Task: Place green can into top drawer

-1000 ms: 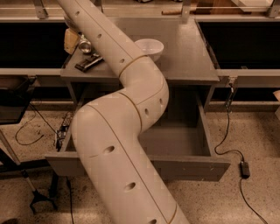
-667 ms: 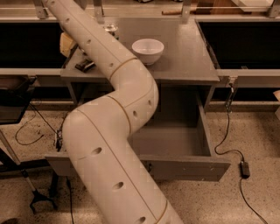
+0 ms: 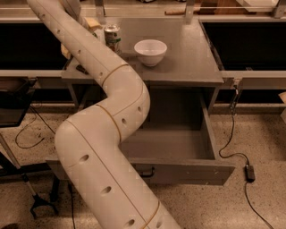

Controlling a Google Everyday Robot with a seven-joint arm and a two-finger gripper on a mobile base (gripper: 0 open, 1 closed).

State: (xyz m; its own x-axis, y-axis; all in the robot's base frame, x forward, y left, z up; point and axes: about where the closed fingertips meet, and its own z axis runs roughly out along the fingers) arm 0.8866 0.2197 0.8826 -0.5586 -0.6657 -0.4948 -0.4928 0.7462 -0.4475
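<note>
So the gripper (image 3: 73,6) was spotted way up at 11 o'clock, partly hidden behind the arm. Whether it was open, shut or holding anything couldn't be told. The green can (image 3: 112,38) was seen standing upright on the grey tabletop (image 3: 192,58), at 9 o'clock from the white bowl (image 3: 151,52), near it but apart, and just beside the arm (image 3: 111,112). The top drawer (image 3: 196,169) was found pulled wide open at 5 o'clock, its left part hidden by the arm. A cable (image 3: 229,143) was trailed across the floor at 4 o'clock.
</note>
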